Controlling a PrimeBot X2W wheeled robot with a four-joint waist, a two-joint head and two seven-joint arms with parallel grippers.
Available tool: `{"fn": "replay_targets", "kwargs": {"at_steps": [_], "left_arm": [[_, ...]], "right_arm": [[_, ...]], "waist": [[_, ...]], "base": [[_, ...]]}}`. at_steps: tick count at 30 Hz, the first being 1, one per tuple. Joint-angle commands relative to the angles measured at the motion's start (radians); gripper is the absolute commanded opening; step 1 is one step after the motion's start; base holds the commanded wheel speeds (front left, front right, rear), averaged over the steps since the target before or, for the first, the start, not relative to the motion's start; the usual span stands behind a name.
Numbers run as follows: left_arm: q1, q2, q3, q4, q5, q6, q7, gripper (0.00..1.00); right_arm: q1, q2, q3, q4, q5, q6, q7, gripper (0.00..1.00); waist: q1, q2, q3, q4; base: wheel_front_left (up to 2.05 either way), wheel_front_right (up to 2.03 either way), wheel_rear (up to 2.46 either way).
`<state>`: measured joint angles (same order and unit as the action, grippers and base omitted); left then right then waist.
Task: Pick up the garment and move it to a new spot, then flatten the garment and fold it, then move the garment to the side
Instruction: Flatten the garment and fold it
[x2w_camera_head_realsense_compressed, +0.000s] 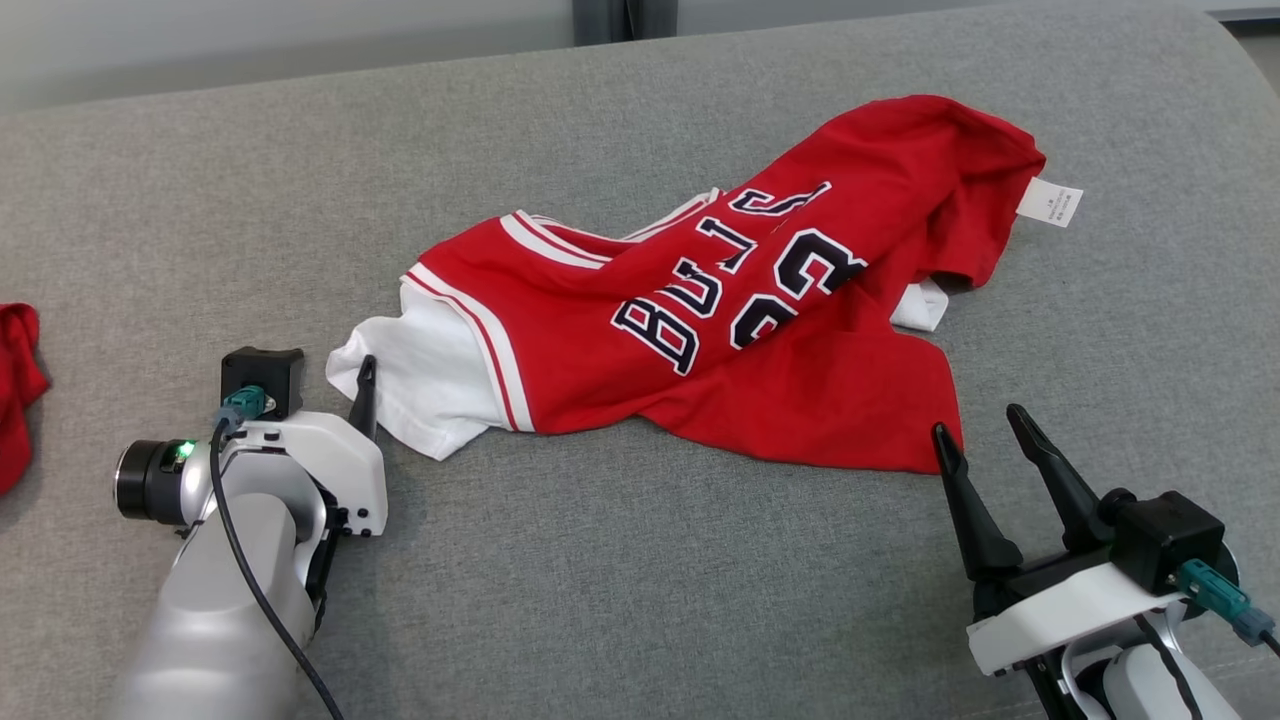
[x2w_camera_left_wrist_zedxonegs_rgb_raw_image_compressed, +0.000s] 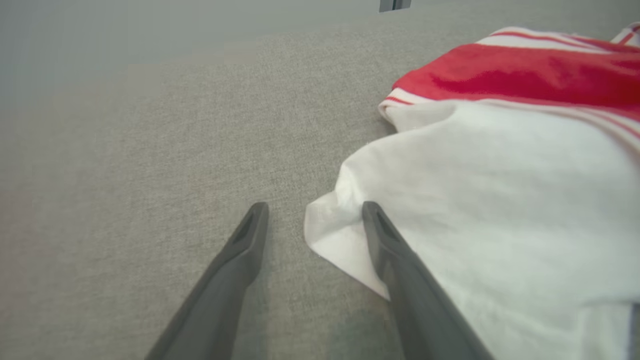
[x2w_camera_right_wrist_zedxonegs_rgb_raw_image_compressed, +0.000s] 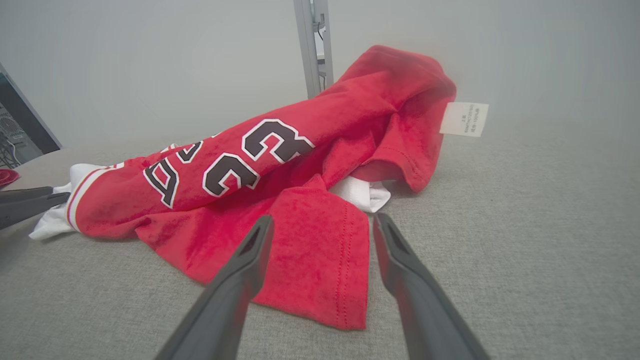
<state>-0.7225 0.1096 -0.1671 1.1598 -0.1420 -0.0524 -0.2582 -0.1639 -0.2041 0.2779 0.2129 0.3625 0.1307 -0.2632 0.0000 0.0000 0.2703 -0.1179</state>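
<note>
Left gripper (x2w_camera_left_wrist_zedxonegs_rgb_raw_image_compressed: 314, 209): wide open, empty, low over grey cushion (x2w_camera_head_realsense_compressed: 640, 560). White sleeve corner (x2w_camera_left_wrist_zedxonegs_rgb_raw_image_compressed: 335, 235) betw. the tips at 12, one finger over cloth edge, contact unclear. Garment (x2w_camera_head_realsense_compressed: 760, 330): crumpled at ctr, long axis approx 8-to-2 o'clk in head view, white end toward 8. Right gripper (x2w_camera_head_realsense_compressed: 978, 420): also spread, nothing held, red hem corner (x2w_camera_right_wrist_zedxonegs_rgb_raw_image_compressed: 325, 270) just ahead at 12, betw. fingers. Each arm near its own end; prob. two-ended pinch next.
</note>
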Motion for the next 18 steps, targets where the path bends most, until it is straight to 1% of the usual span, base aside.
{"fn": "replay_targets", "kwargs": {"at_steps": [1,2,3,5,6,12,18], "left_arm": [[-0.024,0.002,-0.004,0.013,0.005,-0.006,-0.002,0.42],[-0.025,-0.001,-0.008,0.023,-0.004,-0.015,-0.004,0.0],[0.008,-0.007,0.001,-0.007,-0.021,-0.02,-0.007,0.0],[0.034,-0.004,0.006,-0.05,-0.028,-0.022,-0.007,0.0],[0.034,-0.004,0.006,-0.05,-0.028,-0.022,-0.007,0.0],[0.125,0.005,0.018,-0.18,-0.039,-0.023,-0.007,0.0],[0.174,0.001,0.019,-0.265,-0.046,-0.027,-0.007,0.0]], "right_arm": [[-0.011,-0.008,-0.001,-0.002,-0.001,0.0,0.001,1.0],[-0.01,-0.004,-0.006,0.01,0.002,0.0,0.001,1.0],[-0.01,0.003,0.004,0.072,0.028,0.0,0.001,1.0],[-0.024,0.006,0.011,0.12,0.043,0.0,0.001,1.0],[-0.024,0.006,0.011,0.12,0.043,0.0,0.001,1.0],[-0.078,0.021,0.037,0.261,0.106,0.0,0.001,1.0],[-0.139,0.02,0.103,0.375,0.166,0.0,0.001,1.0]], "waist": [[0.0,0.0,0.008,-0.005],[0.0,0.0,0.011,-0.008],[0.0,0.0,0.004,-0.007],[0.0,0.0,-0.001,-0.004],[0.0,0.0,-0.001,-0.004],[0.0,0.0,-0.009,0.02],[0.0,0.0,-0.008,0.046]], "base": [[0.0,0.0,0.0],[0.0,0.0,0.0],[0.0,0.0,0.0],[0.0,0.0,0.0],[0.0,0.0,0.0],[0.0,0.0,0.0],[0.0,0.0,0.0]]}}
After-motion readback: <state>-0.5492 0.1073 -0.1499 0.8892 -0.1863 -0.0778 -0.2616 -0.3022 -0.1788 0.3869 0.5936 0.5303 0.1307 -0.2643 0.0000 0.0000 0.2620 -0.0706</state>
